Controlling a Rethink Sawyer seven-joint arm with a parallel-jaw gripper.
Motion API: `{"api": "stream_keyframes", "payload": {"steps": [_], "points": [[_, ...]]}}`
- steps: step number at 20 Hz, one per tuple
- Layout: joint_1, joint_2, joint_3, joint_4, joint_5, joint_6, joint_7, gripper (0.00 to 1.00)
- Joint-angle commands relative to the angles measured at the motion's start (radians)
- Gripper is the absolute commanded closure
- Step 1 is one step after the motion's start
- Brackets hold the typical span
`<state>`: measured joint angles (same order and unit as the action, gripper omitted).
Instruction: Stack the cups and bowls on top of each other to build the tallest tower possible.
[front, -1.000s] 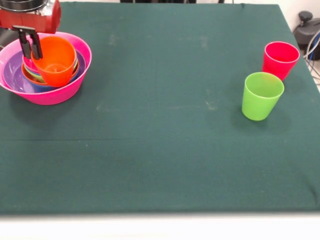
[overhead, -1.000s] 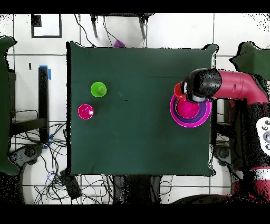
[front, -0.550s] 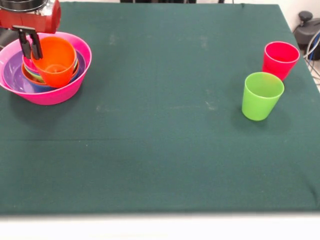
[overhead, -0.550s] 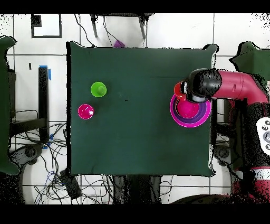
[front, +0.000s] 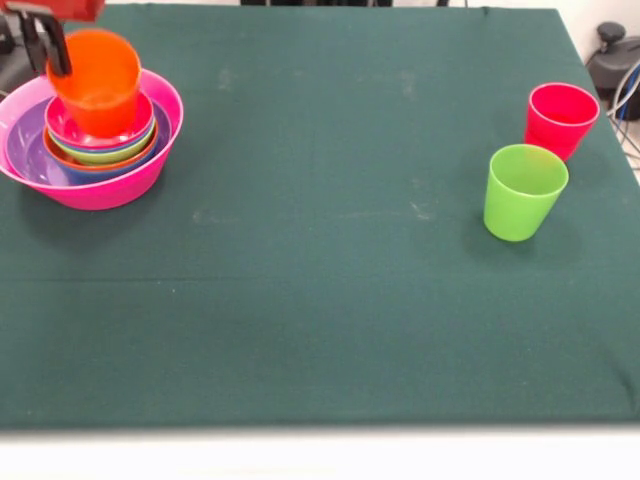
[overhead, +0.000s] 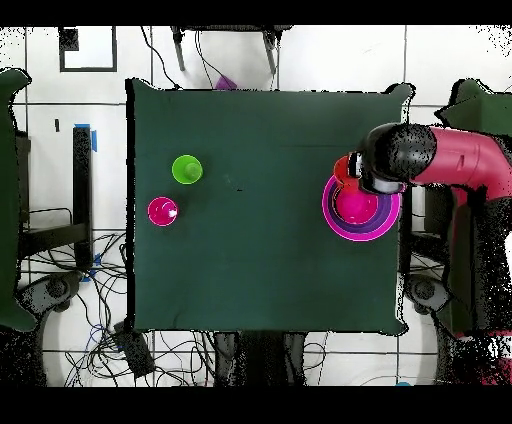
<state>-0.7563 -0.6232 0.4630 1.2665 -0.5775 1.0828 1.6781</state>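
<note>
My gripper (front: 52, 58) is at the top left, shut on the rim of the orange cup (front: 98, 82). It holds the cup tilted just above the tower (front: 120, 175), a nest of bowls with the wide pink bowl (front: 150, 172) outermost, the purple bowl (front: 22, 150) inside it and a red-pink bowl (front: 95, 135) on top. The lime green cup (front: 523, 192) and the red-pink cup (front: 560, 118) stand upright at the right, side by side. In the overhead view the gripper (overhead: 352, 172) covers most of the orange cup (overhead: 341, 167) at the edge of the tower (overhead: 362, 222).
The dark green cloth (front: 320, 280) covers the whole table. The lime green cup (overhead: 187, 169) and the red-pink cup (overhead: 162, 211) stand far across the table from the tower. Cables lie on the floor around the table.
The gripper has risen with the orange cup, lifting it from just above the nested bowls to a little higher above them. The other two cups have not moved.
</note>
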Motion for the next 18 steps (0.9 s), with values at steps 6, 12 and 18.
{"api": "stream_keyframes", "payload": {"steps": [6,12,18], "points": [[-0.011,-0.107,0.020,0.228,0.012,0.021,-0.199,1.00],[-0.026,-0.078,0.007,0.339,-0.037,-0.153,-0.123,1.00],[-0.024,-0.072,-0.007,0.391,-0.052,-0.234,-0.081,1.00]]}}
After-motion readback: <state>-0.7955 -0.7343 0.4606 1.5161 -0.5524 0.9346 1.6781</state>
